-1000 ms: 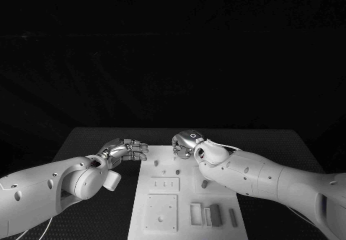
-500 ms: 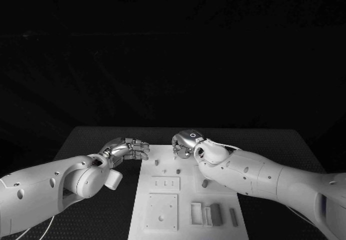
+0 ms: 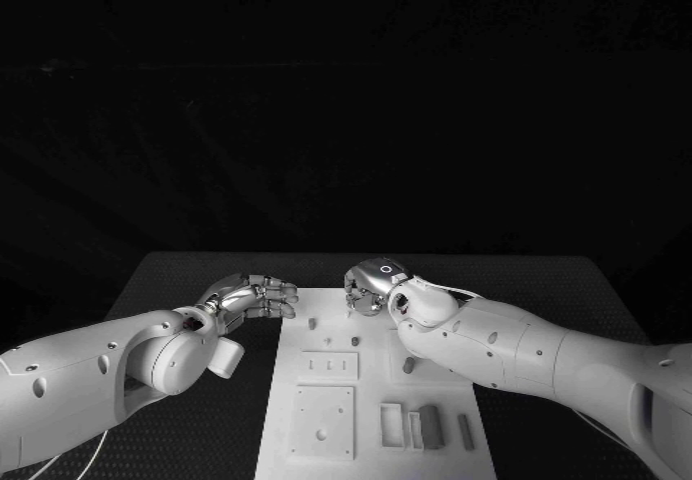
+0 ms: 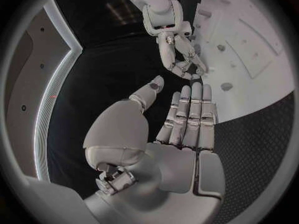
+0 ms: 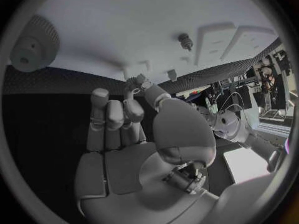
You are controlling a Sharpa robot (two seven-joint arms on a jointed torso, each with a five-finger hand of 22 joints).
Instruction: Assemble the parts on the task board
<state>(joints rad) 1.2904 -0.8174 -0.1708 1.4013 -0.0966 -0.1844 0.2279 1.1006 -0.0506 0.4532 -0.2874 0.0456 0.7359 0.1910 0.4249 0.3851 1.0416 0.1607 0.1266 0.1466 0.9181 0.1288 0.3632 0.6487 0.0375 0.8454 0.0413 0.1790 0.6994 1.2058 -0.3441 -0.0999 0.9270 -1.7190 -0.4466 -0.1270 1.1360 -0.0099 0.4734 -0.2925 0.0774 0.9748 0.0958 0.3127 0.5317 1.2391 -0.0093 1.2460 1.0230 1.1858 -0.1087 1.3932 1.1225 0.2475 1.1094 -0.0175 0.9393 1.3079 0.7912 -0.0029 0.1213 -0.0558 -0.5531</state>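
The flat white plastic task board [image 3: 378, 400] lies in the middle of the black worktop [image 3: 562, 290], running from its near edge toward the far one. Several small grey block parts [image 3: 428, 428] lie loose near the board's near right corner, so most of the assembly seems left to do. The right robot hand [image 3: 372, 287] hovers over the board's far end, fingertips pinched round something small; whether it holds a part, I cannot tell. The left robot hand [image 3: 248, 299], fingers stretched out and empty, sits at the board's far left edge. Open worktop lies beyond both.
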